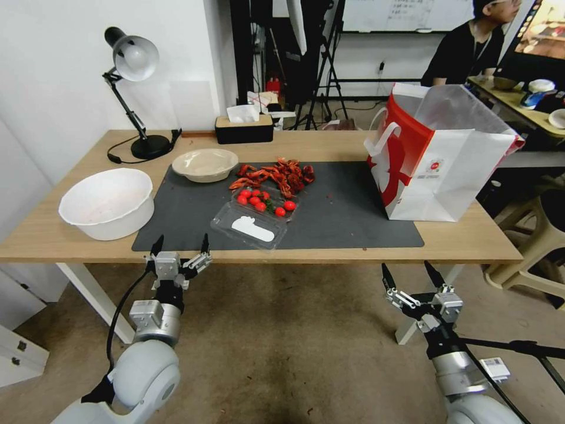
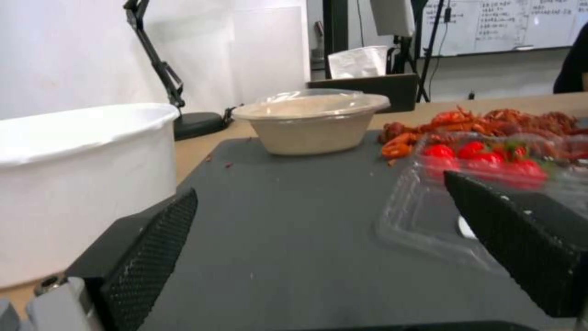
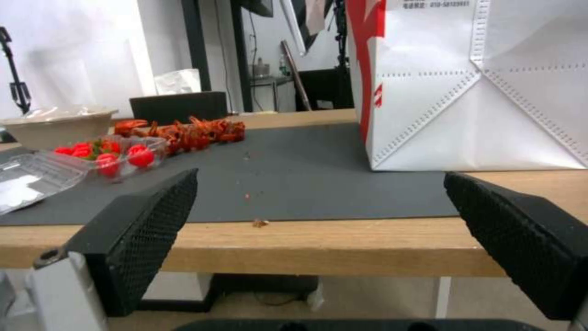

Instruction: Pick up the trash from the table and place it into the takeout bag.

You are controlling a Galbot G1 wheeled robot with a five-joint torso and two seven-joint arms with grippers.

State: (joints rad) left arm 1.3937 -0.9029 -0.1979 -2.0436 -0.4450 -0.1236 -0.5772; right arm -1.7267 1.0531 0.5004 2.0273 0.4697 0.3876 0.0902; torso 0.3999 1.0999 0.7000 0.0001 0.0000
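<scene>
On the table [image 1: 53, 235] lies a dark grey mat [image 1: 347, 218]. A shallow beige bowl [image 1: 205, 164] [image 2: 312, 124] sits at the mat's far left. Beside it is a pile of red crayfish shells [image 1: 276, 174] [image 3: 183, 131]. In front of the shells lies an open clear plastic box [image 1: 256, 218] [image 2: 429, 207] holding cherry tomatoes [image 1: 262, 200]. The white and red takeout bag [image 1: 447, 171] [image 3: 477, 92] stands upright at the mat's right end. My left gripper [image 1: 181, 240] [image 2: 325, 220] is open at the table's front edge, left of the clear box. My right gripper [image 1: 407, 271] [image 3: 319, 220] is open below the front edge, before the bag.
A large white basin [image 1: 109, 203] stands on the table's left, close to my left gripper. A black desk lamp [image 1: 134, 59] and a tissue box [image 1: 243, 129] are at the back. A beige stool [image 1: 529, 235] stands to the right of the table.
</scene>
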